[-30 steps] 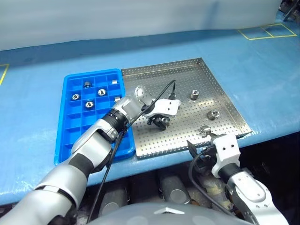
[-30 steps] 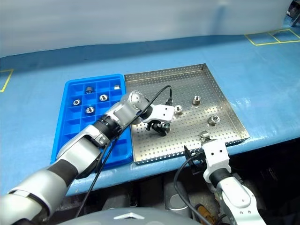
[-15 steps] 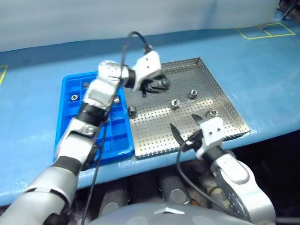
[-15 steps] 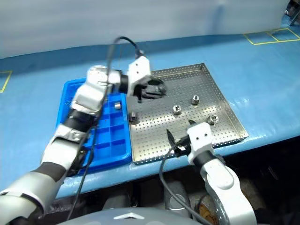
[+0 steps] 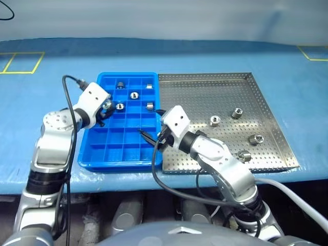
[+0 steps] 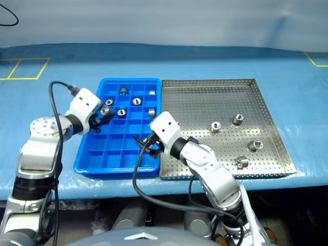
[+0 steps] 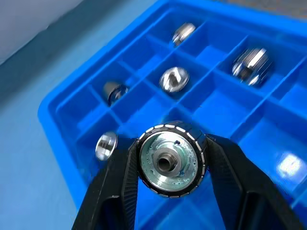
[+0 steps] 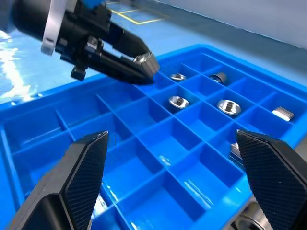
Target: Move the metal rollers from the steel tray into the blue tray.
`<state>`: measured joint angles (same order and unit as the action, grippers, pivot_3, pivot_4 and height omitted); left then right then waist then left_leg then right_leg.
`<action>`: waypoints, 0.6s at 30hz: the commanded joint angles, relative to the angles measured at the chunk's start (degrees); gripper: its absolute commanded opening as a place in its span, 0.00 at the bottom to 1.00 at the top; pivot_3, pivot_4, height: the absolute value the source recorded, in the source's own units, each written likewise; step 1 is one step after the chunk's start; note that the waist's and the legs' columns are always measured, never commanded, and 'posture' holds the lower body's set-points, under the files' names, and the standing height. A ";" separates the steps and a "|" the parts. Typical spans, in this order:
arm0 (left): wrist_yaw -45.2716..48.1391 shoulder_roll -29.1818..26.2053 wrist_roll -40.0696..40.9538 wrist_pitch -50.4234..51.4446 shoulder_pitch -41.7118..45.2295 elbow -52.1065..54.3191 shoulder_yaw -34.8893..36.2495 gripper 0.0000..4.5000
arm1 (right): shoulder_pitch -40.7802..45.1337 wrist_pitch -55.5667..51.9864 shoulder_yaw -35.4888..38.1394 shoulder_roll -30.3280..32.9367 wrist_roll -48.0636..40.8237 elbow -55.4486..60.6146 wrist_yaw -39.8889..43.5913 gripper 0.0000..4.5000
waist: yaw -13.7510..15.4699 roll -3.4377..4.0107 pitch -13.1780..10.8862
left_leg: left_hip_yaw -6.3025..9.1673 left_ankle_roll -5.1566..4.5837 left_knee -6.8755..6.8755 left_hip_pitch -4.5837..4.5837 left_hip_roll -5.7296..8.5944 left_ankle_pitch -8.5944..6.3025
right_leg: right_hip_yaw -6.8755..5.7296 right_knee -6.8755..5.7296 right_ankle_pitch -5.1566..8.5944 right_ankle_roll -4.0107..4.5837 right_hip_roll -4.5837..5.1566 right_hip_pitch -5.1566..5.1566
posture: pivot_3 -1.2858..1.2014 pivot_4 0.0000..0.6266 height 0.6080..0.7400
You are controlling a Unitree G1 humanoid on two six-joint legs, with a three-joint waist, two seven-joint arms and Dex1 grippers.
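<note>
The held metal roller [image 7: 171, 165] is a short silver cylinder with a ribbed rim, a pale flat face and a dark centre hole. The left gripper [image 5: 105, 107] has its jaws clamped on the roller's sides and holds it above the far-left compartments of the blue tray [image 5: 119, 154]. Six more rollers lie in the tray's far compartments, one per cell, among them one [image 5: 134, 95] in the second row. Four rollers rest loose on the steel tray [image 5: 205, 87], all toward its right half, such as one [image 5: 214, 121] near the middle. The right gripper [image 5: 148, 138] hovers over the blue tray's near right edge with jaws spread wide and empty. Both trays sit side by side, touching, on a bench [image 5: 41, 92] covered in blue sheeting marked with yellow tape squares [image 5: 23, 61].
</note>
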<state>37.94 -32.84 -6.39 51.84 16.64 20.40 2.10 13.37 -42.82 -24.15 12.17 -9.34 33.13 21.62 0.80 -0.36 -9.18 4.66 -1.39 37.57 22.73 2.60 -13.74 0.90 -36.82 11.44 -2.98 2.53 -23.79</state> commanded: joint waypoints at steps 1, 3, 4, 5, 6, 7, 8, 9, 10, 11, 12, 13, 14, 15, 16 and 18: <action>-4.09 -0.47 -0.73 3.64 -1.71 5.65 2.49 0.42 | 0.96 2.04 -0.55 -0.50 -0.52 -1.02 1.29 1.00 | 0.45 0.00 0.00 | 0.03 0.02 0.00 0.00 0.00 0.01 | -0.02 0.00 0.01 0.01 0.00 0.01 | 0.57 0.24 1.00; -5.29 -0.82 -0.33 4.84 -3.39 6.49 2.72 0.42 | 1.21 2.58 -1.10 -0.87 -0.53 -2.29 1.79 1.00 | 0.68 0.00 0.00 | 0.03 0.09 0.00 -0.01 0.00 0.04 | -0.02 -0.02 0.01 0.02 0.00 0.01 | 0.57 0.24 1.00; -5.75 -0.85 -0.01 5.12 -3.87 6.67 2.77 0.42 | 1.38 2.89 -1.40 -1.05 -0.47 -2.85 2.00 1.00 | 0.69 0.00 0.00 | 0.03 0.12 0.00 -0.02 -0.02 0.07 | -0.04 -0.02 0.01 0.02 -0.01 0.01 | 0.57 0.24 1.00; -6.06 -0.70 0.44 5.17 -4.29 6.54 2.80 0.42 | 1.74 3.30 -1.90 -1.36 -0.44 -3.55 2.36 1.00 | 0.71 0.00 0.00 | 0.03 0.16 -0.01 -0.04 -0.04 0.09 | -0.05 -0.04 0.00 0.03 -0.02 0.01 | 0.58 0.24 1.00; -6.31 -0.58 0.87 5.04 -4.51 6.26 2.73 0.42 | 2.10 3.66 -2.32 -1.67 -0.44 -4.14 2.66 1.00 | 0.76 0.00 0.00 | 0.03 0.20 -0.01 -0.05 -0.08 0.11 | -0.08 -0.04 0.00 0.05 -0.04 0.01 | 0.58 0.24 1.00; -6.55 -0.61 1.17 4.85 -4.65 5.97 2.48 0.42 | 2.41 3.94 -2.60 -2.00 -0.47 -4.66 2.90 1.00 | 0.77 0.00 0.00 | 0.03 0.25 -0.01 -0.06 -0.11 0.14 | -0.12 -0.05 0.00 0.04 -0.06 0.00 | 0.58 0.24 1.00; -6.75 -0.51 1.48 4.73 -4.52 5.56 2.12 0.42 | 2.72 4.19 -2.80 -2.29 -0.44 -5.20 3.06 1.00 | 0.79 0.00 0.00 | 0.04 0.32 -0.03 -0.06 -0.16 0.19 | -0.15 -0.06 0.02 0.02 -0.08 -0.01 | 0.58 0.24 1.00; -6.92 -0.50 1.71 4.66 -4.45 5.36 1.88 0.42 | 2.85 4.41 -2.92 -2.45 -0.38 -5.51 3.13 1.00 | 0.83 0.00 0.00 | 0.09 0.40 -0.05 -0.06 -0.19 0.23 | -0.19 -0.07 0.01 0.04 -0.12 -0.02 | 0.58 0.24 1.00; -6.92 -0.99 1.60 4.59 -4.34 5.02 1.21 0.42 | 2.93 4.62 -2.97 -2.52 -0.30 -5.77 3.19 1.00 | 0.86 0.00 0.00 | 0.13 0.47 -0.08 -0.07 -0.20 0.28 | -0.21 -0.09 0.01 0.06 -0.14 -0.02 | 0.58 0.24 1.00; -7.01 -1.46 1.44 4.53 -4.19 4.63 0.61 0.42 | 2.96 4.76 -2.98 -2.56 -0.22 -5.93 3.24 1.00 | 0.88 0.00 0.00 | 0.17 0.50 -0.10 -0.08 -0.20 0.31 | -0.21 -0.10 0.01 0.08 -0.15 -0.02 | 0.58 0.24 1.00; -7.03 -1.95 1.33 4.42 -3.98 4.05 0.04 0.42 | 2.91 4.86 -2.93 -2.60 -0.14 -6.01 3.24 1.00 | 0.87 0.00 0.00 | 0.20 0.53 -0.11 -0.09 -0.20 0.33 | -0.23 -0.11 0.01 0.09 -0.17 -0.02 | 0.57 0.24 1.00; -7.11 -2.52 1.09 4.19 -3.65 3.31 -0.72 0.42 | 2.82 4.96 -2.79 -2.62 -0.06 -6.07 3.16 1.00 | 0.86 0.00 0.00 | 0.22 0.55 -0.11 -0.09 -0.20 0.34 | -0.23 -0.11 0.01 0.09 -0.19 -0.02 | 0.57 0.24 1.00; -7.33 -2.89 0.94 3.91 -3.17 2.40 -1.41 0.42 | 2.64 5.04 -2.63 -2.59 0.02 -6.06 3.01 1.00 | 0.84 0.00 0.00 | 0.24 0.56 -0.12 -0.09 -0.21 0.35 | -0.23 -0.12 0.01 0.10 -0.21 -0.02 | 0.57 0.24 1.00; -7.48 -3.12 0.91 3.44 -2.69 1.43 -2.03 0.58 | 2.41 5.12 -2.47 -2.59 0.07 -6.01 2.84 1.00 | 0.84 0.00 0.00 | 0.24 0.57 -0.13 -0.09 -0.20 0.35 | -0.22 -0.12 0.00 0.11 -0.21 -0.02 | 0.57 0.24 1.00; -7.68 -3.18 0.96 3.01 -2.26 0.60 -2.46 0.64 | 2.21 5.15 -2.34 -2.62 0.07 -5.95 2.70 1.00 | 0.84 0.00 0.00 | 0.25 0.57 -0.13 -0.10 -0.21 0.36 | -0.23 -0.12 0.00 0.11 -0.21 -0.02 | 0.57 0.24 1.00; -7.70 -3.55 0.69 1.48 -1.14 -1.74 -4.10 0.79 | 1.70 5.13 -2.15 -2.58 0.13 -5.68 2.34 1.00 | 0.80 0.00 0.00 | 0.24 0.57 -0.15 -0.10 -0.20 0.36 | -0.22 -0.11 0.00 0.11 -0.21 -0.03 | 0.56 0.24 1.00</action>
<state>30.90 -35.23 -4.97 54.77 14.63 19.74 -1.47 15.06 -39.05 -26.97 10.03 -9.34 25.65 24.39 1.61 -0.36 -9.18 4.91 -0.81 37.41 22.63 2.40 -13.38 0.67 -36.93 11.45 -2.85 2.32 -23.82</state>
